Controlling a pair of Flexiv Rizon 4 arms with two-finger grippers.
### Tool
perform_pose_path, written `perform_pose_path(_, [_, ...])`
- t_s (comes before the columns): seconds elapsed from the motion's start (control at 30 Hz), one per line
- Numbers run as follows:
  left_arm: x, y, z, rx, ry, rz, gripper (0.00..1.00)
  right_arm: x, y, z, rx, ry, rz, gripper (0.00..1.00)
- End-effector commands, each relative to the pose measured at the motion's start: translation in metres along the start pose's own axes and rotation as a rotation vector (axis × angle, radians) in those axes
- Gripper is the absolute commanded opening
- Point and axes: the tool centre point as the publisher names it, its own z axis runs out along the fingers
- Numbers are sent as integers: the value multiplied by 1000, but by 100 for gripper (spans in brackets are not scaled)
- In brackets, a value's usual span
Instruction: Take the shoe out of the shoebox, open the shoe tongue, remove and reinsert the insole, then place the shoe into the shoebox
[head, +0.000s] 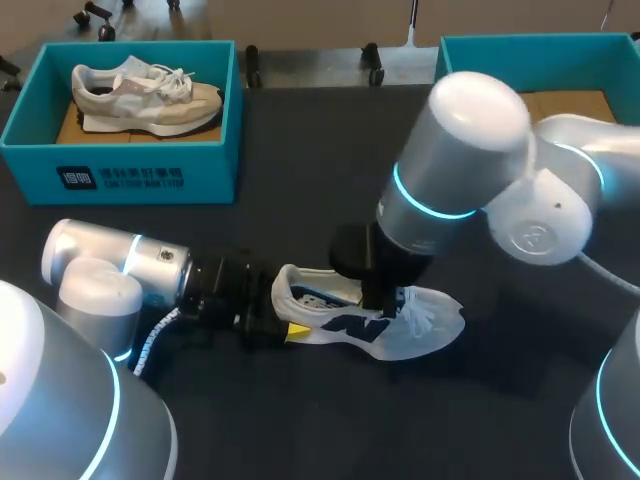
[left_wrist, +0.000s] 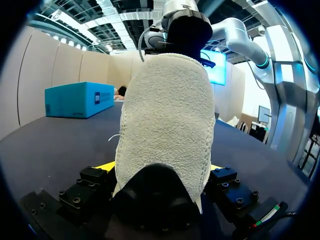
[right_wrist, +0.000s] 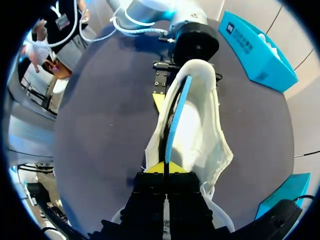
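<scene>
Soft overhead light leaves the dark matte worktop (head: 300, 140) dim. Shadows beneath the white mesh shoe (head: 430, 320) seem faint.

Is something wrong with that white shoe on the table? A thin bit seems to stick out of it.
Nothing looks broken. The insole stands on edge, partly out of the shoe, pinched by the right gripper, while the left gripper clamps the shoe at its back end. It looks deliberate rather than damaged.
</scene>
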Motion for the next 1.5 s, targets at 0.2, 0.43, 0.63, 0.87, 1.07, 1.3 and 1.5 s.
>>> perform_pose_path(0.2, [-4, 5, 0, -2, -1, -1, 0, -6, -2, -10, -96, -30, -34, 0])
perform_pose_path(0.43, [-4, 5, 0, -2, -1, -1, 0, -10, 4, -18, -105, -45, -65, 0])
perform_pose_path(0.63, [-4, 5, 0, -2, -1, -1, 0, -12, 0, -22, -131, -55, -68, 0])
perform_pose_path(0.87, [-4, 5, 0, -2, -1, -1, 0, -15, -1, -26, -155, -47, -102, 0])
perform_pose_path(1.07, [-4, 5, 0, -2, -1, -1, 0, -18, 10, -33, -169, -30, -176, 0])
perform_pose_path(1.3, [-4, 5, 0, -2, -1, -1, 0, -24, 38, -32, -129, 68, -323, 0])
perform_pose_path(1.5, [-4, 5, 0, -2, -1, -1, 0, -24, 53, -35, -106, 72, -377, 21])
